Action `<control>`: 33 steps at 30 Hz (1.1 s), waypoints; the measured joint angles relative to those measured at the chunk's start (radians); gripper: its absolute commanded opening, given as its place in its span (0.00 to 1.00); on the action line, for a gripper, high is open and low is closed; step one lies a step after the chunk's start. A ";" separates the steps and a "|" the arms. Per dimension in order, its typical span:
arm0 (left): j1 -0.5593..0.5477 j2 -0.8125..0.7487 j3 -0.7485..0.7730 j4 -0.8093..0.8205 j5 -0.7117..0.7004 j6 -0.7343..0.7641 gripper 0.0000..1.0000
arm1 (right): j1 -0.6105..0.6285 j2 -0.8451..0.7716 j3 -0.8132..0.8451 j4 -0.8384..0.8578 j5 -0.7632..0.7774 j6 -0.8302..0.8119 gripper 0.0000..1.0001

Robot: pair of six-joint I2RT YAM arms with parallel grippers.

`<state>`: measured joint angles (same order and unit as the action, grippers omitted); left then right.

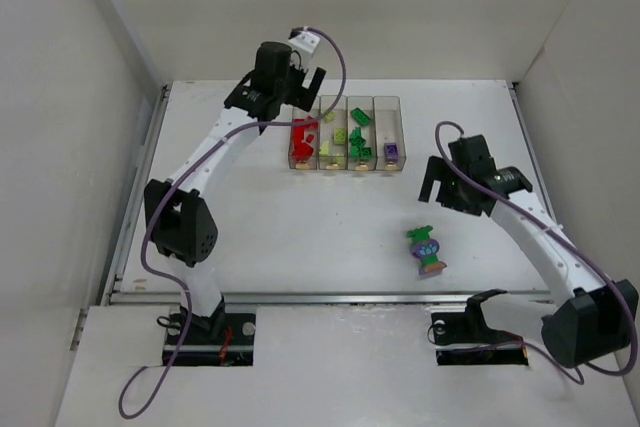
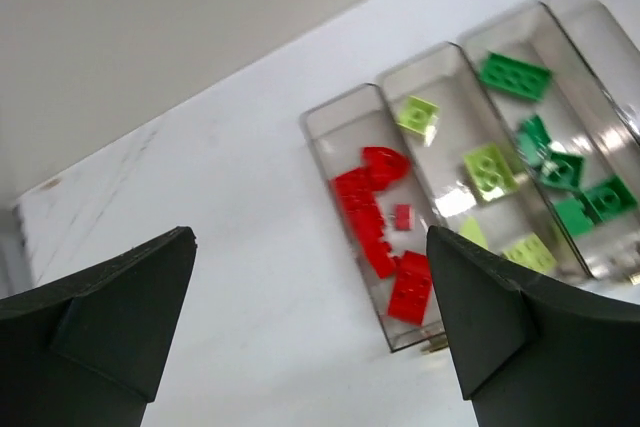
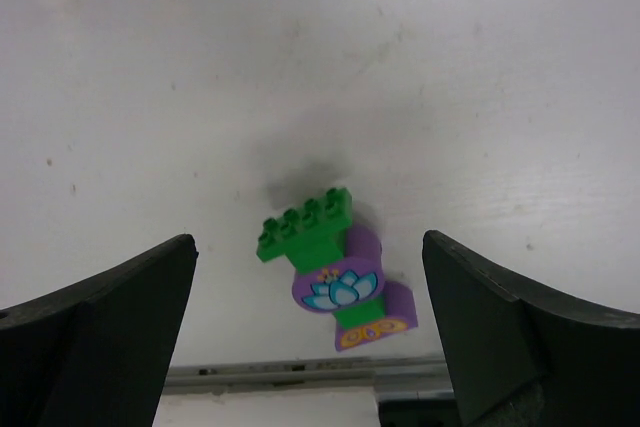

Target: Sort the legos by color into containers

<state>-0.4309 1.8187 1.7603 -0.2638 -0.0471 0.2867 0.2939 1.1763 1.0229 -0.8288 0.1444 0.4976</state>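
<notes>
Four clear containers (image 1: pixel 388 122) stand joined in a row at the back middle of the table. Red legos (image 1: pixel 302 137) fill the leftmost bin, lime ones (image 1: pixel 332 142) the second, green ones (image 1: pixel 359 137) the third, and a purple one (image 1: pixel 391 152) lies in the fourth. My left gripper (image 1: pixel 305 75) hovers open and empty above the bins' far left end; in the left wrist view it (image 2: pixel 310 237) looks down beside the red legos (image 2: pixel 385 232). A green and purple clump (image 1: pixel 427 250) lies near the front edge. My right gripper (image 1: pixel 441 193) hangs open above that clump (image 3: pixel 335 282).
White walls close in the table on the left, back and right. A metal rail (image 1: pixel 330 297) runs along the table's front edge, just beyond the clump. Both arm bases sit below that rail.
</notes>
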 measured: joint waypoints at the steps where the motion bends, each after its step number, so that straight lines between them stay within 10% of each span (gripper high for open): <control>1: 0.000 -0.016 0.002 0.002 -0.049 -0.024 1.00 | 0.001 -0.021 -0.026 -0.016 -0.010 0.013 1.00; 28: 0.007 -0.092 -0.097 -0.085 -0.181 -0.325 0.99 | 0.297 0.171 -0.238 -0.050 0.074 0.253 1.00; 33: 0.007 -0.101 -0.097 -0.085 -0.159 -0.329 0.96 | 0.312 0.237 -0.237 -0.023 0.111 0.270 0.69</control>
<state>-0.4240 1.7172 1.6638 -0.3489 -0.2058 -0.0425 0.6064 1.4136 0.7856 -0.8516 0.2550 0.7681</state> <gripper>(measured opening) 0.965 0.777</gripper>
